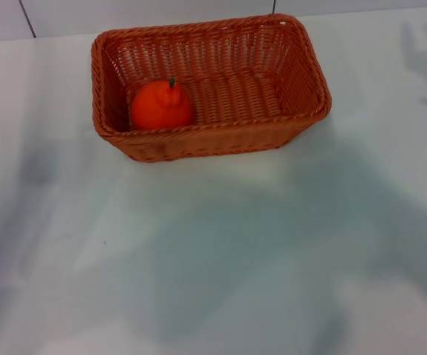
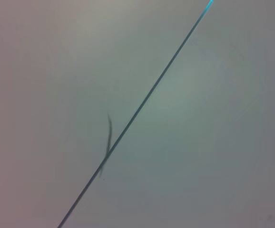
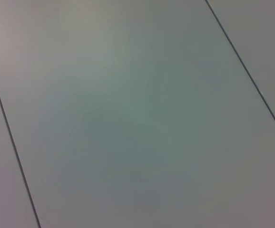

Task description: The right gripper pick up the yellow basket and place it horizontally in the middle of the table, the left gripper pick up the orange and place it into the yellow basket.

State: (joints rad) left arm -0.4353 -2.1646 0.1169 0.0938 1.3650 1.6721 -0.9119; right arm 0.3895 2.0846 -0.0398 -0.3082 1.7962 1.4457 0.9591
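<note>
Orange-brown wicker basket (image 1: 295, 111) holds the bright orange (image 1: 162, 106).

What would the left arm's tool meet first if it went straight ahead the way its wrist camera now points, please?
Probably only a plain pale surface crossed by a thin dark seam; nothing stands in the way there. The tool itself is out of view, and the basket with the orange shows only in the head view.

bare pale wall; place unclear
</note>
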